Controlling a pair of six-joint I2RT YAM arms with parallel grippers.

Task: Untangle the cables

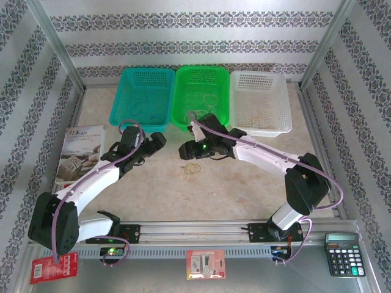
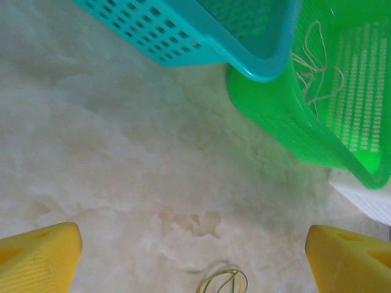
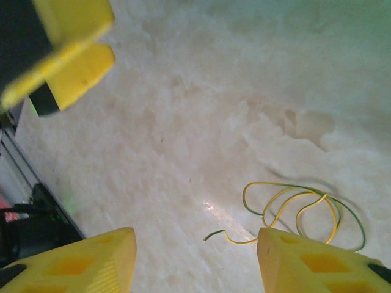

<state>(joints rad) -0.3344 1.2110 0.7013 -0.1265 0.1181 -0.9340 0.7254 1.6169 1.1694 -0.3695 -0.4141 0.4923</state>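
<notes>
cable: thin, limp, light loops, near the green basket
hold: pinch the free end, i'd say
left gripper: spread, empty
right gripper: spread, empty

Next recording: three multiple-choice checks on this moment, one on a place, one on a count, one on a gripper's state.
1. Where does the yellow-green cable lie? A. on the book B. on the calculator C. on the bare table
2. How many baskets stand along the far side? A. three B. two C. five
3. How is the right gripper? A. shut on the cable B. open, gripping nothing C. shut, empty
Key: 1 C, it lies looped on the tabletop; 2 A, teal basket, green basket and white basket stand in a row; 3 B, its yellow fingers stand wide apart.
</notes>
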